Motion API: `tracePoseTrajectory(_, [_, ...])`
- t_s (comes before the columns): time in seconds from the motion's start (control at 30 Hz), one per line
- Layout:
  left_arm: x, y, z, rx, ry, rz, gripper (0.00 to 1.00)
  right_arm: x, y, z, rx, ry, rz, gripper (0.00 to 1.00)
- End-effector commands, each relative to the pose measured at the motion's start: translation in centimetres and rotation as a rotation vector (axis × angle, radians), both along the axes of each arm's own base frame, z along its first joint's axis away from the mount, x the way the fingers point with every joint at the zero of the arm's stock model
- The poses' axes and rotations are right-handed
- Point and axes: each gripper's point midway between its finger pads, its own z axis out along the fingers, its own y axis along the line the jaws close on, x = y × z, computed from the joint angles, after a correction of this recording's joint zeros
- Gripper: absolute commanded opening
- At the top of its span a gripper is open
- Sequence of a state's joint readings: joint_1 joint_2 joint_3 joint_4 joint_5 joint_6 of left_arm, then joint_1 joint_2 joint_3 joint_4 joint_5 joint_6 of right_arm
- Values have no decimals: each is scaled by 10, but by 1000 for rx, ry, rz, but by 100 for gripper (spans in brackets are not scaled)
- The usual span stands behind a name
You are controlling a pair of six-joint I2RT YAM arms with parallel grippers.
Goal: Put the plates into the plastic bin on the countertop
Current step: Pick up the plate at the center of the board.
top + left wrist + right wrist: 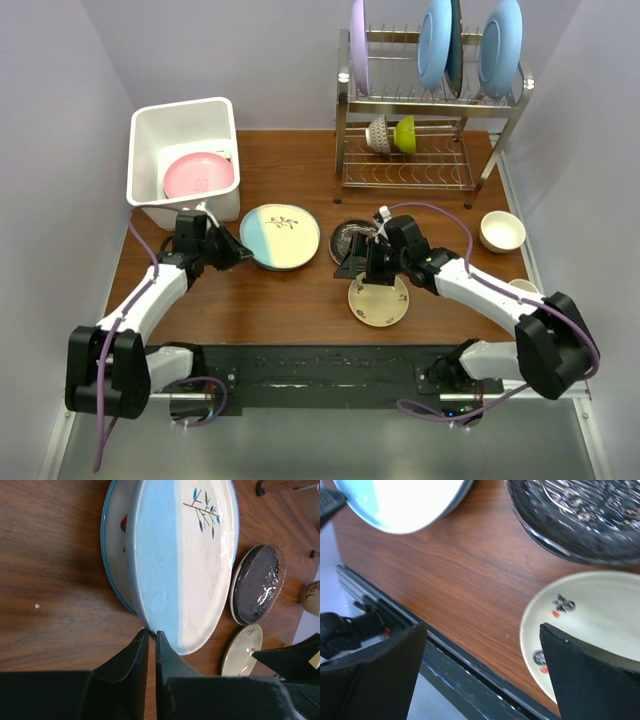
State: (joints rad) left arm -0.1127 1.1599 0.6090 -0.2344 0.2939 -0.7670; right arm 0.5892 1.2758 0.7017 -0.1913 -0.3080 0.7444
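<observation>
My left gripper (240,255) (151,632) is shut on the near rim of the half-blue half-cream plate (280,237) (185,565). That plate lies over a blue-rimmed white plate (114,545) with a fruit motif. A pink plate (198,175) leans inside the white plastic bin (140,150) at the back left of the countertop (300,300). At the centre my right gripper (362,270) (482,630) hangs open just over the small yellowish plate (379,300) (590,615), gripping nothing. The dark glass plate (352,238) (580,515) lies just behind it.
A two-tier steel wire rack (430,150) at the back right holds lilac and light-blue plates on top and bowls below. A cream bowl (502,231) and a mug (525,288) sit at the right edge. Grey walls close in both sides.
</observation>
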Motion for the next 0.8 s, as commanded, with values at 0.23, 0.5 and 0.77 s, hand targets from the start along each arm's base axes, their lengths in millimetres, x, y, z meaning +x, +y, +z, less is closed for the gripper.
tracePoseTrajectory(0.23, [-31,-16,5,-65,-15,-81,0,31,67,30,329,86,-109,98])
tracePoseTrajectory(0.5, [-43,-14,-11,-51,14,-86,0,27,106,4,305,158,-118,98])
tracePoseTrajectory(0.77, [-32,-11,3,-34,-29,-72,11,38,115,-15,380,225,-207,94])
